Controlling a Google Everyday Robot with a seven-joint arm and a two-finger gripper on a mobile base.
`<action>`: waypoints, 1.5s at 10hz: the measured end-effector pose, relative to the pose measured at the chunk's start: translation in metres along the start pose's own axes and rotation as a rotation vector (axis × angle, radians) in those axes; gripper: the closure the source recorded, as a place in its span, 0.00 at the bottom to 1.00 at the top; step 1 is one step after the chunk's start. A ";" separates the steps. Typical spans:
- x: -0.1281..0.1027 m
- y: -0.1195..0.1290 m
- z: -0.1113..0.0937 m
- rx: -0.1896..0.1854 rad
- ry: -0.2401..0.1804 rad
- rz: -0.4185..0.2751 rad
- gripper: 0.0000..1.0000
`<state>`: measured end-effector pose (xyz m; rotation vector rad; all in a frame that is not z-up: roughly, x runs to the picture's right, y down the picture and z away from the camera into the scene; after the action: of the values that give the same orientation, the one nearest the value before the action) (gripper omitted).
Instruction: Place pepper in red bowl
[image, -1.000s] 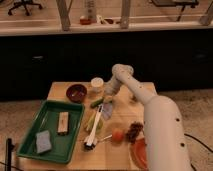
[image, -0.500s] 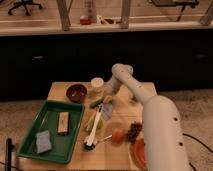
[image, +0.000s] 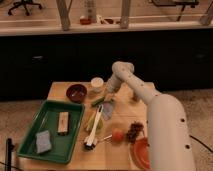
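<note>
The pepper (image: 97, 101) is a slim dark-green piece lying on the wooden table (image: 122, 110), just right of the dark red bowl (image: 76, 93). The bowl stands at the table's back left. My gripper (image: 107, 95) reaches down from the white arm (image: 125, 75) and hangs right at the pepper's right end. Whether it touches the pepper cannot be told.
A white cup (image: 96, 83) stands behind the pepper. A green tray (image: 30, 145) with a sponge and a block lies at the left. A white-handled brush (image: 95, 127), a pale yellow-green item (image: 89, 120), an orange fruit (image: 117, 135), grapes (image: 134, 131) and an orange plate (image: 141, 153) lie in front.
</note>
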<state>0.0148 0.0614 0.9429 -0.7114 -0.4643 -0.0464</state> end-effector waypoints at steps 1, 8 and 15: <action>-0.001 0.001 -0.006 0.010 0.009 -0.007 1.00; 0.008 0.006 -0.030 0.033 0.029 -0.018 1.00; 0.031 0.015 -0.059 0.033 0.043 -0.037 1.00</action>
<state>0.0690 0.0388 0.9082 -0.6677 -0.4362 -0.0885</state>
